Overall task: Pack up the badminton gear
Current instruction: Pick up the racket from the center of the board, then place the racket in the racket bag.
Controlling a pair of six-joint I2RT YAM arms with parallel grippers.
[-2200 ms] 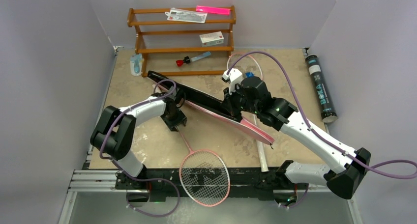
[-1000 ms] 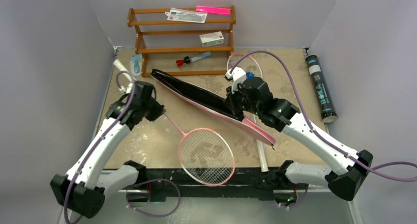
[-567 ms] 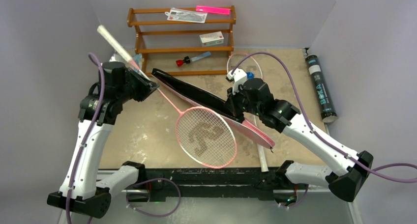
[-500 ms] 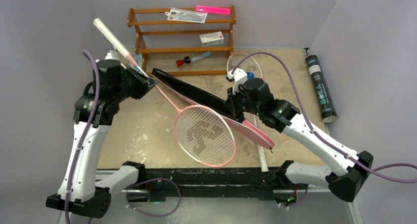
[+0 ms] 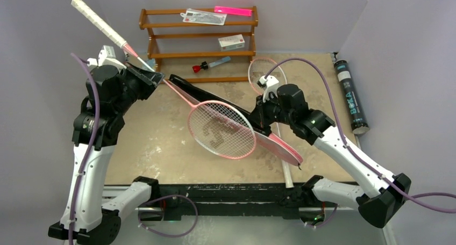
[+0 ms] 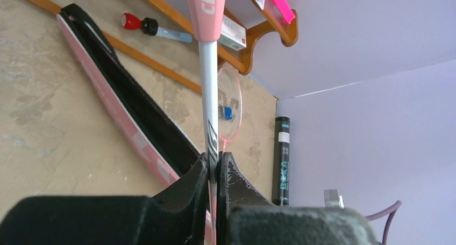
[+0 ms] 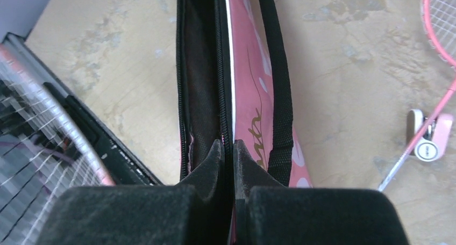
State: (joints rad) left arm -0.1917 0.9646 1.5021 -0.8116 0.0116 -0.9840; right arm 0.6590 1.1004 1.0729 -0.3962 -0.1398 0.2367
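Over the table (image 5: 161, 148), left fingers (image 6: 188, 186) grip one of two rackets (image 5: 221, 129) (image 5: 263, 70), right fingers (image 7: 207, 164) bag (image 5: 279, 145).

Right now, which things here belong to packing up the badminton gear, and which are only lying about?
For the job:
raised racket
second racket
pink bag
black BOKA tube

Only lying about:
wooden rack
small white box
red-capped item
pink strip
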